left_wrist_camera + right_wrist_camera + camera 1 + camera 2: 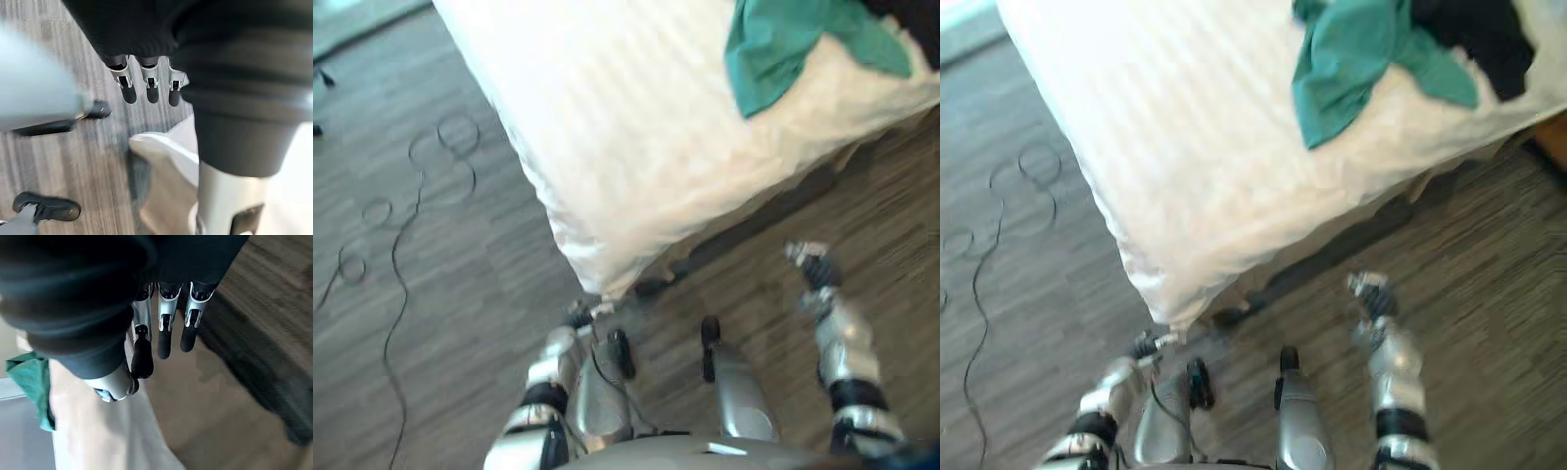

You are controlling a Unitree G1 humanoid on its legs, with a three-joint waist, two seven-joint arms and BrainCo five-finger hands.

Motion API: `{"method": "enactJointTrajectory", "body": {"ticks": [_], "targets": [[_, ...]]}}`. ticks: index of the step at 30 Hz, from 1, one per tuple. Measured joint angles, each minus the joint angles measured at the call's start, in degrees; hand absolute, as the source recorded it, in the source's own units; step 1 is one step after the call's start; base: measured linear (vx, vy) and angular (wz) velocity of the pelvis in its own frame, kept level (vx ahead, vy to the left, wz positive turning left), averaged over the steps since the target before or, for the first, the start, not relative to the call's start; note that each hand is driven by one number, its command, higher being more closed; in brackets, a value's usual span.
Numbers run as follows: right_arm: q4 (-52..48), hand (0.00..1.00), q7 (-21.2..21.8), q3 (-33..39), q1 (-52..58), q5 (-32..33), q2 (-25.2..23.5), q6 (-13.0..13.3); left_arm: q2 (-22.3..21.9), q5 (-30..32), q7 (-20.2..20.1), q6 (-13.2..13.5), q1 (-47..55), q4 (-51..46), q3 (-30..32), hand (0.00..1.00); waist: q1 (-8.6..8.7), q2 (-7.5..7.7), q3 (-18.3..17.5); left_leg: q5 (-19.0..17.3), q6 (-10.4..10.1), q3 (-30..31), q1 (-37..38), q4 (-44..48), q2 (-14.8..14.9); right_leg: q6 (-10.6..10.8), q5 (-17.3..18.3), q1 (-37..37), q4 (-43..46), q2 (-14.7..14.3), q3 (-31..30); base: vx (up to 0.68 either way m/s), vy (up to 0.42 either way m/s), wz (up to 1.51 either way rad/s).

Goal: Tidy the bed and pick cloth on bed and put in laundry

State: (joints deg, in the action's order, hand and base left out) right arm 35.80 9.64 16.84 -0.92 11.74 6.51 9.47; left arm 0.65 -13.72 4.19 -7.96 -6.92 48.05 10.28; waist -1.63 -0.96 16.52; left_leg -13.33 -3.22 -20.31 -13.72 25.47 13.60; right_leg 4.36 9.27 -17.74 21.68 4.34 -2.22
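- The right eye view took in a black cloth (1484, 34) lying against the green cloth (1351, 59) in the upper right of the frame, on the white bed (1185, 147). The left eye view caught just a dark sliver of it in its upper right corner.
- The right wrist view showed the green cloth at its lower left, on the bed's edge. The left wrist view looked past its own fingers (152, 90) at the bed's white corner and the floor (98, 161).
- The left robot hand (578, 318) hung at lower centre, just beside the bed's near corner. It was released, with straight fingers and nothing in them.
- The right robot hand (811, 266) hung at the right of the frame over the floor, relaxed and empty.
- The green cloth lay well apart from both, higher in the frame, and nearer the right robot hand.
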Motion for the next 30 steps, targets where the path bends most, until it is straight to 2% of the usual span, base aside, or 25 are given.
{"method": "enactJointTrajectory", "body": {"ticks": [2, 3, 5, 7, 9, 10, 11, 13, 15, 16, 17, 19, 20, 21, 22, 23, 24, 25, 26, 27, 30], "targets": [[7.37, 0.0, -1.27, -1.14, 5.56, -2.8, -3.24, 0.89, 0.04, 2.99, 0.0, 1.66, 2.91, 2.09, -1.1, 0.0, 1.0, 1.31, -1.68, 0.77, -0.63, -1.07, 5.06, -4.42, -2.02, 0.9, -0.94, 4.55, -4.27, 1.3, 0.02, 0.1, 0.111, -0.01], [12.15, 0.0, -1.54, -1.65, 8.61, -2.94, -4.01, 0.95, 0.02, 5.38, -0.07, 2.96, 4.49, 3.86, -1.4, 0.0, 1.6, 1.44, -3.74, 1.46, -0.58, -1.29, 7.56, -7.03, -3.42, 1.44, -2.76, 7.42, -7.82, 2.13, -0.02, 0.1, 0.119, -0.07], [15.43, 0.0, -1.94, -1.0, 10.47, -2.8, -4.29, 1.19, 0.22, 7.02, -0.06, 4.3, 5.45, 5.43, -2.47, 0.0, 2.41, 1.37, -5.31, 2.23, -0.16, -1.66, 9.9, -9.6, -4.87, 2.19, -3.83, 9.68, -10.57, 3.01, -0.17, 0.13, 0.12, -0.06], [17.69, 0.0, -3.22, 0.5, 12.26, -4.51, -3.82, 2.53, 0.86, 9.26, -0.12, 5.78, 6.31, 6.63, -3.82, 0.0, 3.59, 1.48, -6.05, 2.92, 0.14, -2.22, 12.55, -11.74, -6.24, 2.68, -4.64, 11.98, -12.42, 3.93, -0.41, 0.12, 0.114, -0.09], [19.35, 0.0, -3.9, 0.98, 13.05, -5.4, -4.02, 3.48, 1.7, 11.35, -0.13, 6.35, 6.64, 7.8, -4.85, 0.0, 3.87, 1.56, -6.29, 2.95, 0.15, -3.05, 15.01, -12.74, -6.54, 2.68, -4.99, 13.68, -12.84, 4.02, -0.32, 0.08, 0.062, -0.25], [20.02, 0.0, -4.17, 0.95, 13.36, -5.86, -4.36, 3.93, 1.94, 13.21, -0.15, 6.39, 7.11, 7.86, -4.87, 0.0, 3.89, 1.6, -6.33, 2.86, 0.04, -4.54, 16.76, -13.41, -6.33, 2.01, -5.79, 13.92, -12.23, 3.69, 1.71, 0.05, 0.036, -0.6], [20.26, 0.0, -4.44, 1.02, 13.5, -6.47, -4.13, 4.17, 2.11, 15.03, -0.1, 6.41, 7.97, 7.84, -4.61, 0.0, 3.87, 1.28, -6.51, 2.66, -0.09, -6.12, 17.87, -13.46, -5.68, 0.17, -7.04, 13.31, -10.65, 2.97, 4.55, 0.03, 0.024, -0.73], [20.27, 0.0, -4.96, 0.97, 13.51, -7.4, -3.9, 4.89, 2.11, 17.19, -0.09, 6.45, 9.13, 7.87, -4.6, 0.0, 3.68, 1.13, -6.63, 2.51, 0.16, -8.82, 19.76, -14.47, -5.43, -1.82, -8.39, 11.83, -8.59, 2.33, 7.2, -0.03, 0.043, -1.03], [20.48, 0.0, -4.85, 0.91, 13.09, -7.44, -3.75, 5.31, 2.01, 18.2, -0.11, 6.83, 9.59, 7.86, -4.73, 0.0, 3.57, 0.6, -6.66, 2.76, 1.14, -12.93, 20.53, -16.23, -4.6, -2.95, -11.22, 11.82, -11.76, 1.48, 7.92, -0.14, 0.029, -1.16], [20.83, 0.0, -4.63, 1.0, 11.72, -7.45, -3.92, 5.25, 1.97, 18.95, -0.11, 7.11, 10.43, 7.88, -4.74, 0.0, 3.72, 0.17, -6.47, 2.93, 1.16, -16.68, 20.87, -16.16, -4.16, -4.93, -6.08, 9.14, -2.36, 2.73, 12.25, -0.19, -0.023, -1.0], [21.02, 0.0, -4.25, 1.18, 12.02, -7.43, -3.71, 5.27, 2.31, 18.81, -0.09, 7.07, 10.55, 7.68, -5.1, 0.0, 4.48, 0.39, -6.65, 3.11, 1.22, -18.8, 21.88, -16.3, -4.27, -6.09, -0.89, 7.5, 11.06, 5.31, 17.66, -0.16, -0.029, -0.89], [21.94, 0.0, -3.82, 2.19, 12.44, -7.45, -3.21, 5.27, 2.36, 19.48, -0.06, 7.14, 10.98, 7.57, -5.65, 0.0, 4.59, 0.49, -7.07, 3.17, 1.08, -22.31, 23.71, -16.06, -4.33, -7.67, 1.41, 9.82, 18.07, 8.57, 23.05, -0.08, 0.005, -1.09], [22.32, 0.0, -3.72, 2.2, 11.92, -7.44, -3.05, 5.26, 2.84, 20.31, -0.11, 7.25, 10.78, 7.67, -5.81, 0.0, 4.31, 1.87, -7.52, 2.71, 0.68, -24.25, 24.35, -14.75, -5.46, -6.84, 1.9, 10.06, 16.27, 8.96, 25.24, -0.08, -0.016, -1.48], [22.37, 0.0, -3.7, 2.12, 11.61, -7.45, -3.07, 5.27, 2.75, 21.03, -0.07, 7.19, 10.06, 7.91, -5.76, 0.0, 4.01, 1.47, -7.26, 2.03, 1.13, -23.09, 23.79, -14.59, -5.38, -7.22, 2.05, 10.32, 13.93, 7.52, 25.76, -0.08, -0.032, -1.87], [22.33, 0.0, -3.62, 1.75, 10.79, -7.48, -2.35, 5.54, 2.5, 22.11, -0.1, 7.33, 10.07, 7.97, -6.36, 0.0, 3.62, -0.47, -7.66, 0.33, 2.21, -17.27, 21.87, -16.49, -6.74, -7.39, 0.95, 12.05, 4.77, 3.74, 23.28, -0.25, -0.034, -2.22], [23.32, 0.0, -3.53, 2.21, 9.1, -7.56, -1.71, 5.18, 2.32, 22.28, 0.04, 7.94, 10.79, 8.32, -7.39, 0.0, 2.63, -2.44, -8.35, 2.76, 2.81, -15.78, 20.94, -19.01, -6.57, -6.29, 0.1, 13.36, -2.88, 0.28, 20.77, -0.23, -0.016, -2.16], [23.48, 0.0, -3.5, 2.46, 8.49, -7.55, -2.06, 5.0, 2.83, 22.3, 0.02, 8.45, 10.39, 8.65, -7.51, 0.0, 3.02, -1.62, -8.12, 3.54, 2.28, -18.57, 21.08, -18.87, -6.66, -7.77, 2.27, 12.5, 0.76, 2.08, 23.08, -0.21, -0.07, -1.57], [23.68, 0.0, -3.2, 2.38, 8.4, -7.55, -1.91, 4.77, 3.22, 22.2, 0.14, 8.49, 9.35, 9.37, -8.49, 0.0, 4.75, -0.7, -7.8, 3.91, 2.05, -20.29, 21.66, -18.42, -6.87, -5.78, 6.01, 13.63, 5.33, 6.38, 27.09, -0.03, -0.131, -1.04], [23.75, 0.0, -2.91, 2.38, 9.59, -7.49, -1.92, 4.23, 3.91, 22.07, 0.24, 8.92, 9.14, 9.35, -9.84, 0.0, 5.16, 0.41, -7.5, 3.51, 1.38, -22.41, 22.21, -16.67, -6.66, -3.01, 5.66, 16.41, 0.91, 8.48, 28.67, -0.07, -0.202, -1.1], [23.65, 0.0, -2.75, 2.09, 9.87, -7.43, -1.7, 3.75, 3.42, 21.69, 0.81, 9.14, 8.79, 9.9, -10.19, 0.0, 5.18, -0.84, -7.22, 3.72, 0.76, -23.11, 22.37, -16.31, -5.13, -3.3, 3.12, 18.41, -4.83, 4.51, 27.74, -0.06, -0.172, -1.01], [23.83, 0.0, -2.11, 2.07, 11.25, -7.22, -0.88, 2.86, 3.49, 19.88, 1.41, 9.59, 8.81, 10.05, -10.57, 0.0, 5.46, -2.57, -8.02, 5.45, -0.32, -23.07, 22.98, -17.43, -2.4, -3.91, -3.21, 22.34, -15.63, -1.07, 26.4, -0.06, -0.16, -0.61]]}}
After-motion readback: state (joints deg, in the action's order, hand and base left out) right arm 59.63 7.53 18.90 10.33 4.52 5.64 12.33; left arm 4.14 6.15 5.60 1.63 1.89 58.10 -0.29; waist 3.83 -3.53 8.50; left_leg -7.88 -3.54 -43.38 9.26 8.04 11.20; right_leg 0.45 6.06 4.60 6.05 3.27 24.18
